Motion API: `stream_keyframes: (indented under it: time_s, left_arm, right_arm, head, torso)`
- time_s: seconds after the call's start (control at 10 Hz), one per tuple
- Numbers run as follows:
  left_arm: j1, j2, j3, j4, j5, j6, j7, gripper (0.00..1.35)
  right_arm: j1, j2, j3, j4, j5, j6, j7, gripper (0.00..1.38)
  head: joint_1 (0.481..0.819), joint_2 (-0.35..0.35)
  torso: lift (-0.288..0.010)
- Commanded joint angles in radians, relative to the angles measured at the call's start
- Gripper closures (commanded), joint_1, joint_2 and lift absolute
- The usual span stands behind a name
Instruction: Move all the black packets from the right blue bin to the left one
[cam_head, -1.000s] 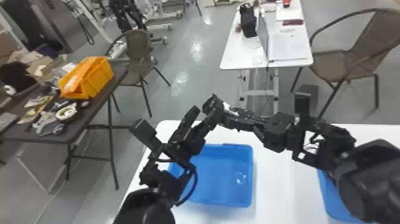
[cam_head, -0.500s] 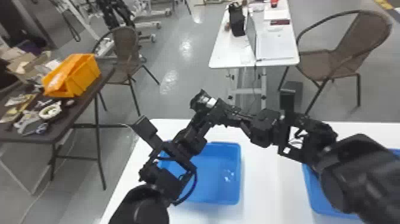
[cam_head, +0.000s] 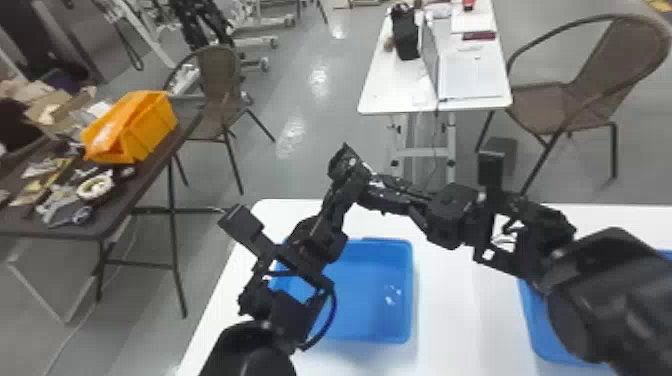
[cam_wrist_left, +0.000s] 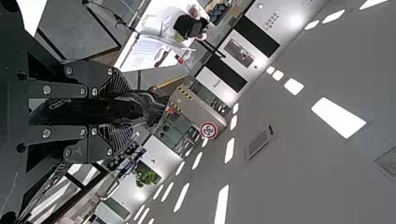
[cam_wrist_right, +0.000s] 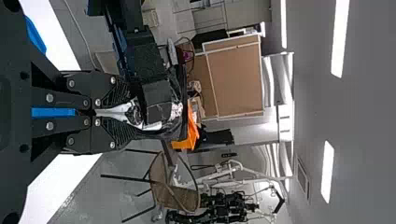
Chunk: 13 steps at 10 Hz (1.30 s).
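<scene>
Change since the earlier head views: slight; the scene sits a little further left than in the first, and the left gripper (cam_head: 350, 181) and right gripper (cam_head: 381, 186) remain drawn together, raised over the far side of the left bin (cam_head: 367, 310). Left gripper (cam_wrist_left: 125, 112): fingers closed about black, glossy material. Right gripper (cam_wrist_right: 128, 112): clenched on a black packet (cam_wrist_right: 163, 112). Packet, location: at the meeting of the two grippers, above table (cam_head: 450, 320) height; one packet or two, cannot tell. Packet, appearance: black, shiny, creased, with a pale patch and whitish highlights, partly hidden by fingers. Right bin (cam_head: 537, 327): blue, near right, partly behind the right arm (cam_head: 600, 280).
</scene>
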Motion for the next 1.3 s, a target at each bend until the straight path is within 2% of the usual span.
stream_keyframes:
  time_s: [0.0, 0.1, 0.2, 0.3, 0.4, 0.5, 0.6, 0.7, 0.8, 0.9, 1.0, 1.1, 1.2]
  left_arm:
    - [0.002, -0.002, 0.0, -0.001, -0.002, -0.015, 0.0, 1.21]
    - [0.003, -0.002, 0.003, 0.0, -0.018, -0.025, 0.003, 1.21]
    - [0.013, -0.002, 0.013, 0.004, -0.034, -0.041, 0.011, 1.21]
    - [0.023, -0.002, 0.026, 0.034, -0.098, -0.107, 0.026, 1.21]
    - [0.037, -0.002, 0.059, 0.076, -0.233, -0.141, 0.043, 1.21]
    - [0.053, -0.002, 0.086, 0.151, -0.376, -0.198, 0.043, 1.21]
    - [0.072, -0.002, 0.095, 0.224, -0.462, -0.239, 0.039, 1.21]
    - [0.088, -0.002, 0.095, 0.284, -0.503, -0.293, 0.033, 1.21]
    - [0.082, -0.002, 0.085, 0.366, -0.472, -0.367, 0.019, 1.08]
    - [0.08, -0.002, 0.077, 0.402, -0.403, -0.357, 0.0, 0.58]
    - [0.076, -0.002, 0.079, 0.399, -0.396, -0.364, -0.023, 0.13]
    - [0.071, -0.002, 0.071, 0.381, -0.385, -0.384, -0.044, 0.05]
    - [0.079, -0.002, 0.066, 0.32, -0.393, -0.388, -0.041, 0.15]
  right_arm:
    - [0.011, 0.004, -0.012, 0.001, 0.001, -0.024, 0.0, 0.88]
    - [0.037, 0.014, -0.055, -0.008, 0.007, -0.044, 0.014, 0.32]
    - [0.08, 0.023, -0.13, -0.068, 0.059, -0.038, 0.031, 0.0]
    - [0.138, 0.027, -0.219, -0.178, 0.176, 0.008, 0.029, 0.08]
    - [0.21, 0.032, -0.296, -0.26, 0.252, 0.056, 0.023, 0.16]
    - [0.281, 0.038, -0.349, -0.306, 0.222, 0.113, -0.009, 0.18]
    - [0.337, 0.049, -0.399, -0.346, 0.202, 0.14, -0.025, 0.18]
    - [0.365, 0.05, -0.431, -0.372, 0.208, 0.165, -0.025, 0.18]
    - [0.38, 0.05, -0.449, -0.373, 0.205, 0.173, -0.026, 0.18]
    - [0.388, 0.05, -0.454, -0.367, 0.225, 0.174, -0.028, 0.18]
    - [0.4, 0.05, -0.465, -0.367, 0.262, 0.174, -0.044, 0.18]
    - [0.42, 0.05, -0.491, -0.366, 0.294, 0.163, -0.074, 0.18]
    - [0.436, 0.05, -0.529, -0.352, 0.311, 0.163, -0.092, 0.19]
  head:
    - [0.693, 0.282]
    - [0.693, 0.282]
    - [0.689, 0.28]
    - [0.684, 0.274]
    - [0.68, 0.264]
    - [0.684, 0.26]
    - [0.695, 0.251]
    - [0.695, 0.245]
    - [0.695, 0.234]
    - [0.695, 0.222]
    - [0.695, 0.216]
    - [0.695, 0.203]
    - [0.695, 0.179]
  torso:
    - [0.0]
    - [0.0]
    - [0.0]
    - [0.0]
    - [0.0]
    - [0.0]
    - [0.0]
    - [0.0]
    - [0.0]
    - [0.0]
    - [0.0]
    - [0.0]
    - [0.0]
